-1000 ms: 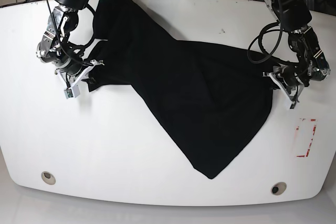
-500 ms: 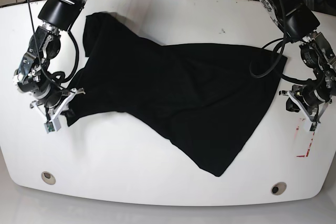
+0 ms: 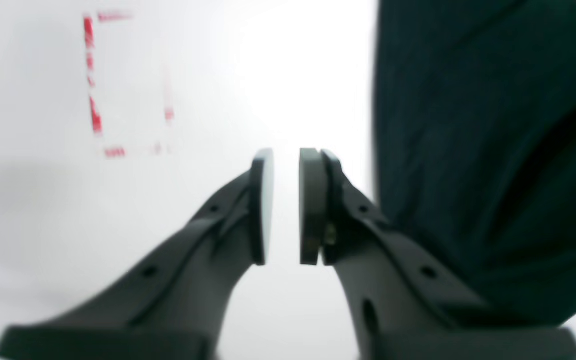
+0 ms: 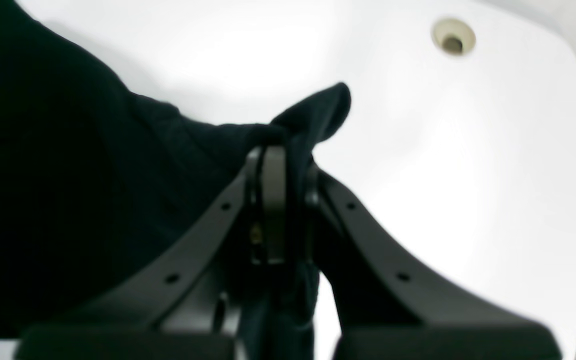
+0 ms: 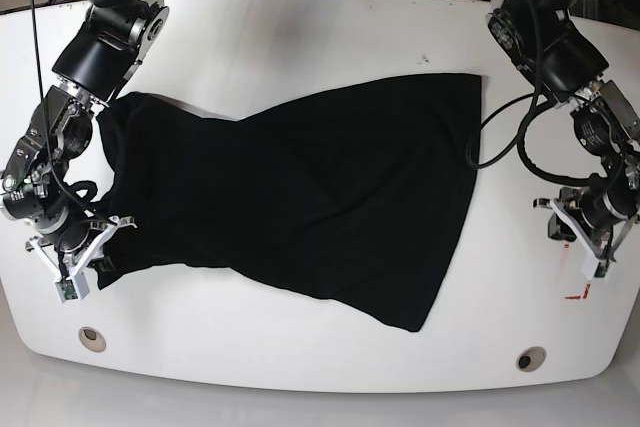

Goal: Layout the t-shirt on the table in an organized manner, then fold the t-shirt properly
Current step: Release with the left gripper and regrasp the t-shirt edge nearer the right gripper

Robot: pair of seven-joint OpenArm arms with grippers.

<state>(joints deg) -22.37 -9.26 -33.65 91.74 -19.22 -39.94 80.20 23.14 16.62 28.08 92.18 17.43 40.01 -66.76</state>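
The black t-shirt lies spread across the middle of the white table, plain side up. It is crooked and a bit wrinkled, with one corner hanging down toward the near edge.

The right gripper sits at the shirt's edge on the left of the base view. Its wrist camera shows the jaws pressed together on a pinch of the black cloth, and a small tip of cloth pokes out above them. That close view also shows a round hole in the table, just beyond the gripper.

The left gripper is on the other side of the base view, off the shirt, over bare table. Its wrist camera shows the two pads a little apart with nothing between them. The shirt's edge lies just beside it, not touching. The red tape rectangle is near it too, and looks blurry.

The base view shows a second round hole near the front corner, and dark cables looping from the left arm over the shirt's far corner.
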